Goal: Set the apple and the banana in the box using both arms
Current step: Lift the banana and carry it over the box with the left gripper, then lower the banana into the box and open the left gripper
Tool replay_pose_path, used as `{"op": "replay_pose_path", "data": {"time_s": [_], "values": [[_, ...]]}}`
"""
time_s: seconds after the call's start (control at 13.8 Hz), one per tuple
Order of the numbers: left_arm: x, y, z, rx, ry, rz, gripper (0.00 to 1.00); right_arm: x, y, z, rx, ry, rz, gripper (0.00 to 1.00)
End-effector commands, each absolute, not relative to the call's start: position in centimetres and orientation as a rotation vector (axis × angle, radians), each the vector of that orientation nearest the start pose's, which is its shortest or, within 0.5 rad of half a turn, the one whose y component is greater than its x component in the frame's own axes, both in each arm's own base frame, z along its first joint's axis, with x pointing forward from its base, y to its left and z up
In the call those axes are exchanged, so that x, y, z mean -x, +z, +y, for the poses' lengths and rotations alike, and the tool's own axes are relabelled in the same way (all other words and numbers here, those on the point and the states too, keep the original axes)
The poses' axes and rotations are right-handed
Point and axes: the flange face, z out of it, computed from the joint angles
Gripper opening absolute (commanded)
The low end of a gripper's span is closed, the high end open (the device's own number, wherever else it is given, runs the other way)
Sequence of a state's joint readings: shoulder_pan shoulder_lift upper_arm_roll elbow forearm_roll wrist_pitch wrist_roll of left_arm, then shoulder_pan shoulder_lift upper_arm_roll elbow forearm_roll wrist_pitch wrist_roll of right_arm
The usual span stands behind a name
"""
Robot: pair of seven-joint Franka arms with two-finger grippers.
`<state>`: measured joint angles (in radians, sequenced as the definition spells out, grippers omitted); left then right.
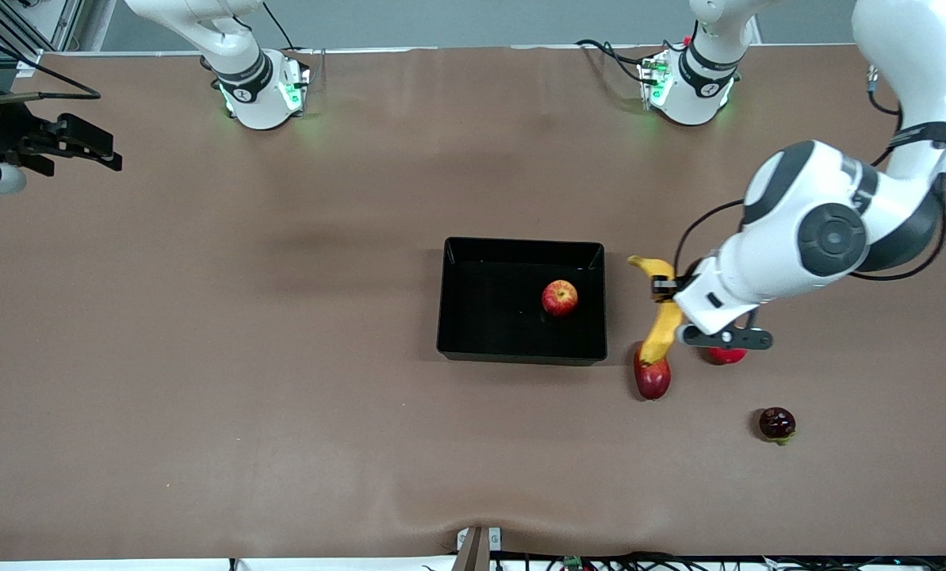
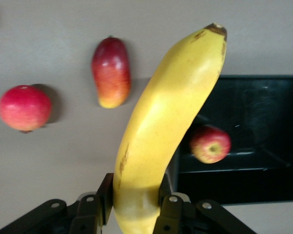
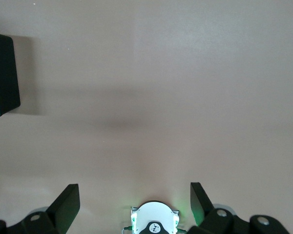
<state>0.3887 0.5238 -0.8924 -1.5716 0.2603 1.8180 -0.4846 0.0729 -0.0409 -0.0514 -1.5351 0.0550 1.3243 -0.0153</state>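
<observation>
Just off the box's point(image 1: 473, 353) wall at its 3 o'clock side, the left end effector point(image 2: 135, 204) grips the banana point(image 1: 663, 317) over the surface point(image 1: 203, 357) above a mango point(image 1: 652, 378), while the apple point(image 1: 559, 298) sits inside the box and the right end effector point(image 3: 135, 202) waits, fingers spread, at the right arm's end.

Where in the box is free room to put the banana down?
The box floor is bare from the apple toward the right arm's end. The left claw holds the banana over the crowded mango side.
</observation>
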Motion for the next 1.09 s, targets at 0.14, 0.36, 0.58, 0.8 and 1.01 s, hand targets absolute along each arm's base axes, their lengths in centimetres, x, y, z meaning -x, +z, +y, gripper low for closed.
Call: {"op": "replay_pose_path", "data": {"time_s": [0.14,0.36,0.58,0.8,1.01], "values": [[-61.4,39.9,-29.8,3.221,0.174,-0.113,0.0,-51.4,64.4,2.0,3.073,0.265,-0.078,1.0],[-59.6,36.6,-35.0,3.183,0.167,-0.16,0.0,-51.5,64.5,2.0,3.074,0.256,-0.082,1.0],[-57.3,33.9,-40.1,3.214,0.17,-0.165,0.0,-51.5,64.5,2.4,3.075,0.252,-0.089,1.0],[-55.3,32.1,-43.1,3.204,0.183,-0.091,0.0,-51.5,64.5,2.4,3.075,0.252,-0.092,1.0],[-54.6,29.0,-44.3,3.209,0.226,-0.062,0.0,-51.5,64.5,2.4,3.075,0.254,-0.092,1.0]]}}
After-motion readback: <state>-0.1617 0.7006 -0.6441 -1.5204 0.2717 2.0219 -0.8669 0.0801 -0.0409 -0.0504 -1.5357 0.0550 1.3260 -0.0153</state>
